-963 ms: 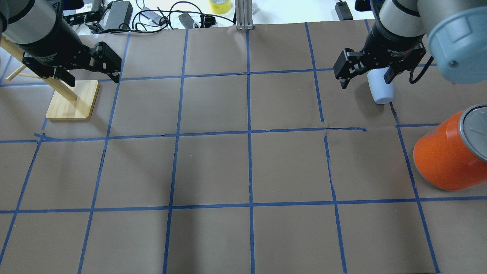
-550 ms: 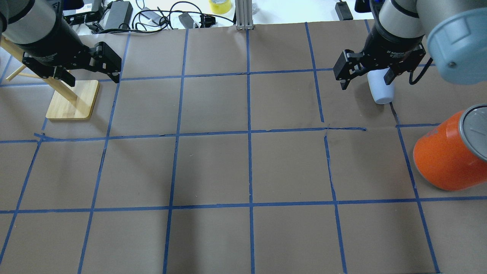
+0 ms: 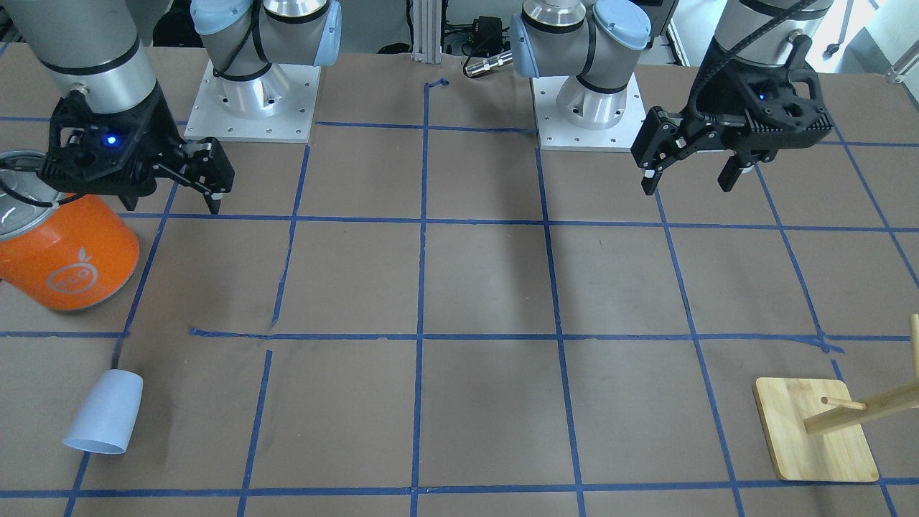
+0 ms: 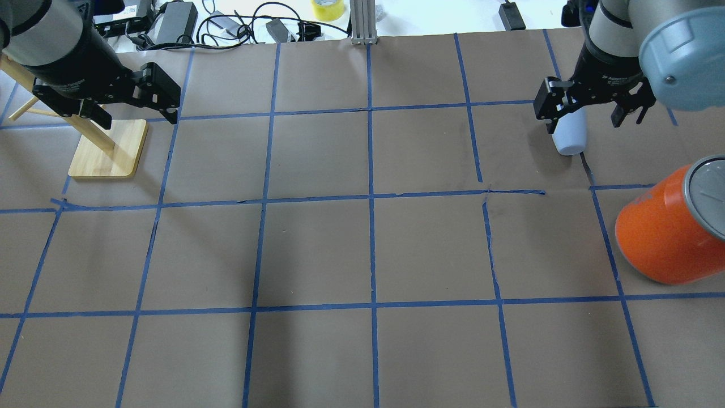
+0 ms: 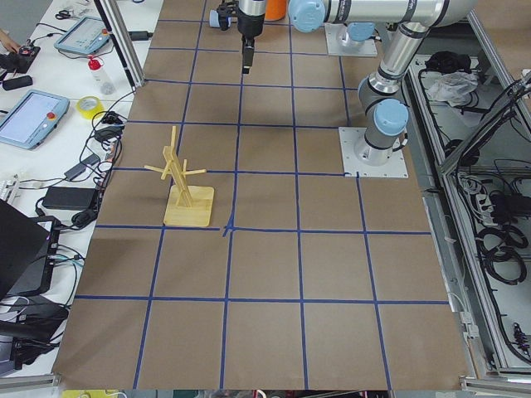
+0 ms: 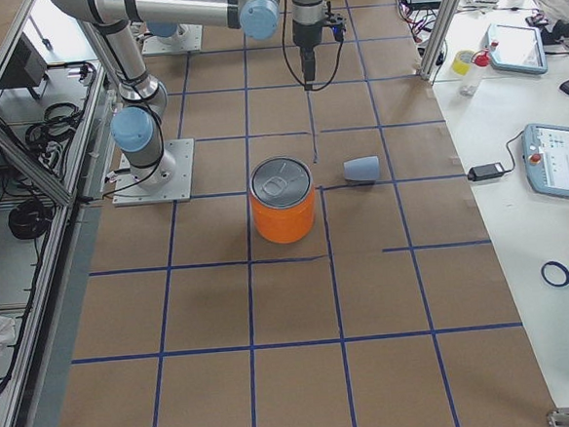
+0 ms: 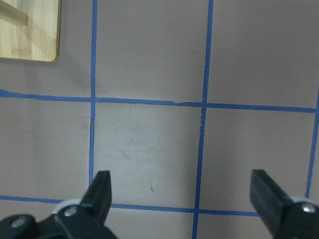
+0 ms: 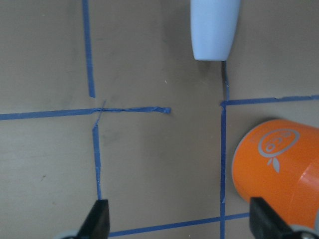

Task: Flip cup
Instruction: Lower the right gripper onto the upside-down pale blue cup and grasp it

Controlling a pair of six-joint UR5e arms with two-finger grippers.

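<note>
The cup point(image 4: 571, 136) is a small pale blue tumbler lying on its side on the brown paper at the far right, its narrow closed end toward the robot. It also shows in the front-facing view point(image 3: 104, 422), the exterior right view point(image 6: 362, 169) and at the top of the right wrist view point(image 8: 214, 27). My right gripper point(image 4: 583, 122) is open and empty, held high, with the cup ahead of its fingers point(image 8: 99, 219). My left gripper point(image 4: 139, 116) is open and empty above the far left of the table, also seen in the left wrist view point(image 7: 182, 199).
A big orange can point(image 4: 662, 238) with a silver top stands at the right, close to the cup; it also shows in the right wrist view point(image 8: 279, 159). A wooden peg stand point(image 4: 107, 150) stands at the far left under my left arm. Cables and a tape roll point(image 4: 327, 8) lie beyond the far edge.
My right gripper has moved to the right in the overhead view, still open. The cup and my left arm have not moved.
</note>
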